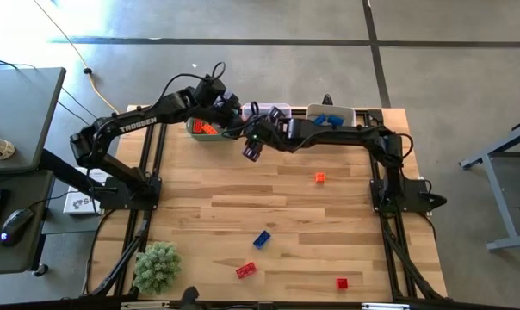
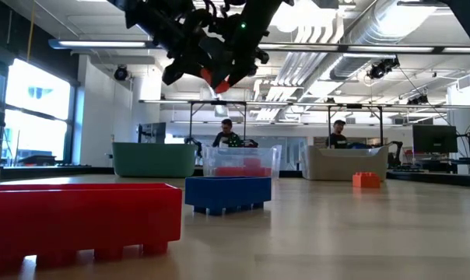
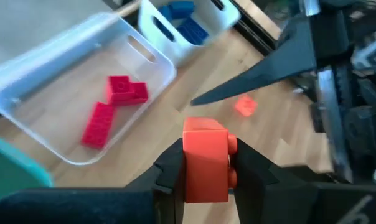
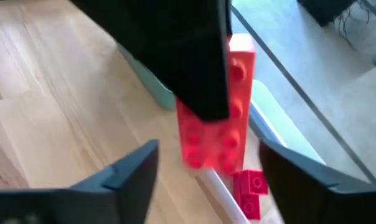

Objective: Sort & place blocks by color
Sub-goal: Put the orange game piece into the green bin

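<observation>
Two tools meet mid-handover above the desk's far edge: the left tool (image 3: 206, 171) clenches the orange-red block (image 3: 205, 158), the right tool (image 4: 206, 171) stands released, so next comes carrying it to its matching bin

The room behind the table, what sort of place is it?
Probably an open lab or workshop. The low view shows exposed ceiling ducts, people seated at desks and a monitor; the high view shows a concrete floor.
</observation>
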`<state>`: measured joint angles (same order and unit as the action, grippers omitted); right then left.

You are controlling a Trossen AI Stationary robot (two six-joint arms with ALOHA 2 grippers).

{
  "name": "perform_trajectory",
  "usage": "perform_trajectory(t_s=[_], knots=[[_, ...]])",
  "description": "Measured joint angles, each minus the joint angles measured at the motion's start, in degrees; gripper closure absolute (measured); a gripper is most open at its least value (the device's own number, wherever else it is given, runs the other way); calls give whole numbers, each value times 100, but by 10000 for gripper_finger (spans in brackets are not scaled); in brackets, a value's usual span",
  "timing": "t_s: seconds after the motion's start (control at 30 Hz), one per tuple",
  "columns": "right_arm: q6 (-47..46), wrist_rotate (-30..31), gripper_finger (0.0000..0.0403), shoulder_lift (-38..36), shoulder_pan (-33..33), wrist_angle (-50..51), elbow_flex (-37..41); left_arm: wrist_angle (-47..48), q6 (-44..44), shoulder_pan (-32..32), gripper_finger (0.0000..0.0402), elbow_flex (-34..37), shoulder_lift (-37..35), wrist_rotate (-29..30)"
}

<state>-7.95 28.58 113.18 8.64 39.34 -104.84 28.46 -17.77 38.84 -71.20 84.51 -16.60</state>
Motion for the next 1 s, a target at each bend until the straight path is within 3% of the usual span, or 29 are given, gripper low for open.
perform_trajectory(t_s=[0.13,0.37,0.7,1.0], knots=[[-443,-42,89,-4,9,143,-6,113,224,153,330,16,11,646],[-759,-432,86,-28,-4,307,-31,805,720,518,330,28,48,1901],[-810,-616,92,-25,-6,390,-24,1063,814,932,330,17,250,2328],[-1488,-2243,92,-20,-6,1225,-15,1098,904,1033,315,17,955,2328]])
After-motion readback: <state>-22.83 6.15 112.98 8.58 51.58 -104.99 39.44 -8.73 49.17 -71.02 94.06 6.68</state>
